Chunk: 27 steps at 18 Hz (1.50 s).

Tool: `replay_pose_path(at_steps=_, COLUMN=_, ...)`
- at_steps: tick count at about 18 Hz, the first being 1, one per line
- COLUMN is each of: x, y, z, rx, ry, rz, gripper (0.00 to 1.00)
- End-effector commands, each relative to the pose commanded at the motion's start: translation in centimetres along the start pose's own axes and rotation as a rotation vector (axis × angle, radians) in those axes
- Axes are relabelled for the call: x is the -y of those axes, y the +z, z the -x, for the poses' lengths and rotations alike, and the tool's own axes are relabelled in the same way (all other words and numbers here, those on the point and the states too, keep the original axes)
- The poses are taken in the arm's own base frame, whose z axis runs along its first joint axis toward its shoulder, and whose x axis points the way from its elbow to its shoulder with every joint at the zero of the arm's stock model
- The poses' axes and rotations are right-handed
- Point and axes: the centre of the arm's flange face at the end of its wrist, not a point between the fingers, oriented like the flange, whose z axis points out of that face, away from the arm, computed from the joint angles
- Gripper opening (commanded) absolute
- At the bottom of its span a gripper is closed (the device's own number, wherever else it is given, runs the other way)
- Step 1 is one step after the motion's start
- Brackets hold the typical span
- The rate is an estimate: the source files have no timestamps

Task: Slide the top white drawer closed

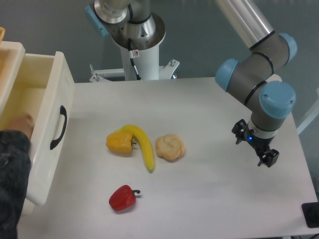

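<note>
The top white drawer (50,99) stands pulled far out at the left, over the table edge, its cream front panel with the black curved handle (59,127) facing right. A person's hand (22,123) and dark sleeve reach into its open box. My gripper (267,158) hangs at the far right of the table, well away from the drawer, with nothing in it. Its black fingers are small and partly under the wrist, but they are open.
On the white table (199,109) lie a yellow pepper (119,142), a banana (142,145), a bread roll (170,147) and a red pepper (122,197). The robot base (137,40) stands behind the table. A dark object (311,215) sits at the right corner.
</note>
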Motion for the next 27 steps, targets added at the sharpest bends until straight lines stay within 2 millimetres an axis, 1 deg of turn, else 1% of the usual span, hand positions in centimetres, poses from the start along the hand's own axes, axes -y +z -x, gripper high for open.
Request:
replay_pose_path(at_steps=5, x=-0.9, y=-1.1, z=0.3, rx=0.015, ry=0.008, rz=0.056, gripper=1.00)
replay_pose_path(at_steps=10, x=-0.6, y=-0.9, z=0.4, rx=0.013, ry=-0.002, rz=0.053, gripper=1.00)
replay_pose_path(at_steps=16, x=-1.0, y=-1.3, z=0.5, rx=0.020, ry=-0.008, rz=0.050, gripper=1.00)
replay_pose_path(at_steps=18, x=-1.2, y=-1.6, z=0.8, rx=0.030, ry=-0.015, rz=0.048, gripper=1.00)
replay_pose_path(at_steps=27, x=-1.4, y=-1.8, z=1.1, rx=0.039, ry=-0.039, rz=0.033, gripper=1.00)
